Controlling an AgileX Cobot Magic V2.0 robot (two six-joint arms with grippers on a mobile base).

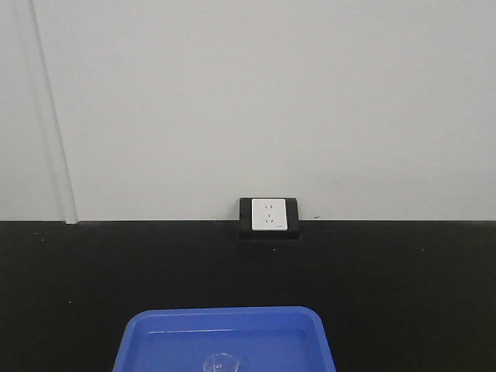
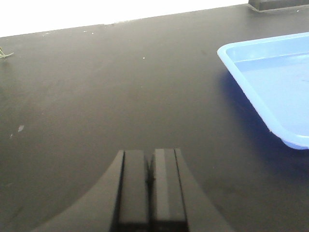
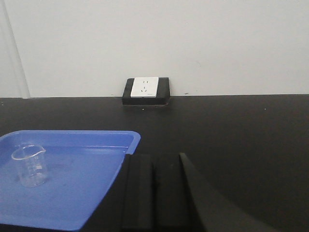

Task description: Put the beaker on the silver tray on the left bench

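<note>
The small clear beaker (image 3: 29, 165) stands upright in a blue plastic tray (image 3: 87, 193), near the tray's left side in the right wrist view. Its rim shows at the bottom edge of the front view (image 1: 221, 363). My right gripper (image 3: 153, 157) is shut and empty, just right of the blue tray's near right corner. My left gripper (image 2: 149, 153) is shut and empty, low over the black bench (image 2: 120, 87), left of the blue tray (image 2: 270, 77). The silver tray is out of view.
A white wall socket on a black base (image 1: 268, 217) sits at the back of the black worktop against the pale wall; it also shows in the right wrist view (image 3: 146, 90). A small green scrap (image 2: 5, 54) lies at the far left of the bench.
</note>
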